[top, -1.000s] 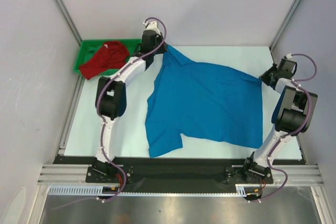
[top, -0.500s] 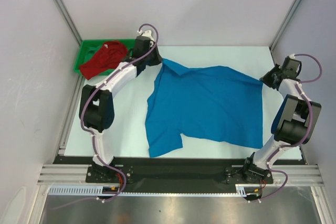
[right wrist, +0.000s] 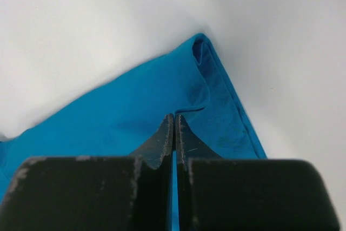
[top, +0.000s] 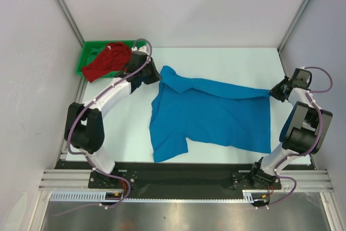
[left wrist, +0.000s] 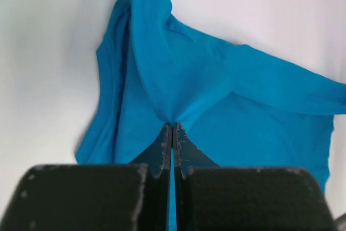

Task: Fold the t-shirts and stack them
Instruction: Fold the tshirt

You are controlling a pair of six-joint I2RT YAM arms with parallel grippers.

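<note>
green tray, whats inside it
A crumpled red t-shirt fills the green tray, one end hanging over its near rim. The tray floor beneath is covered, and the left arm hides its right end.

Desk: The blue t-shirt (top: 216, 114) is plain bright blue, no print, on a white table (top: 130, 128)?

Photographer: Yes. The red t-shirt (top: 111, 60) is solid red, in a green tray (top: 85, 53). The left arm (top: 116, 91) and right arm (top: 278, 152) are white with black joints and purple cables.
</note>
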